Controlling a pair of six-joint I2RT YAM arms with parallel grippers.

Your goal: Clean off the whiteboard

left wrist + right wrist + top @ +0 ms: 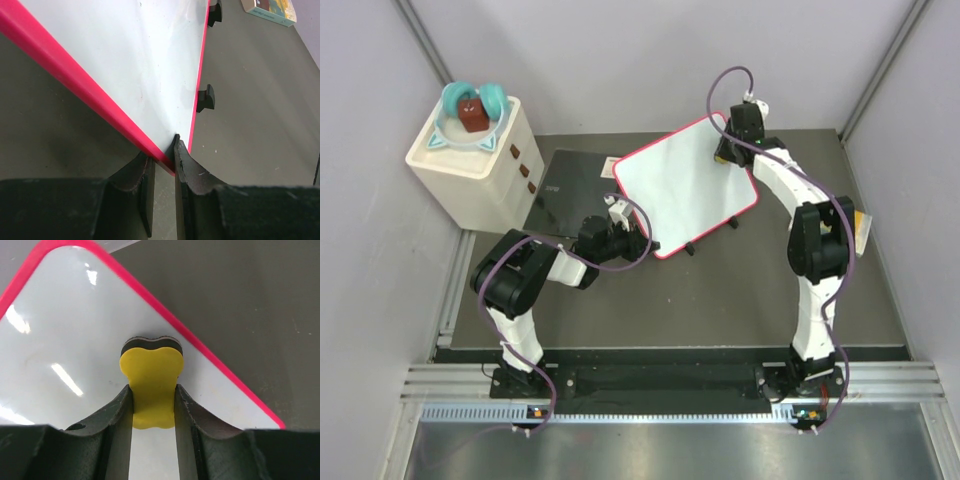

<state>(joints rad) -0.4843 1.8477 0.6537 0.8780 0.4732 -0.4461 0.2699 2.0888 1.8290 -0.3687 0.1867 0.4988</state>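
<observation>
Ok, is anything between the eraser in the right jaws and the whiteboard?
Nothing visible. The right jaws grip the yellow eraser, whose dark end appears to sit directly on the whiteboard near a red corner. The left jaws pinch the frame at another corner, well clear of it.

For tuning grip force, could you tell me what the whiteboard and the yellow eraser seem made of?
The whiteboard: hard, glossy white sheet, perhaps melamine or coated metal, since it mirrors lights; its red frame looks like smooth plastic. The eraser: matte yellow body, likely foam or plastic, over a dark layer, possibly felt.
</observation>
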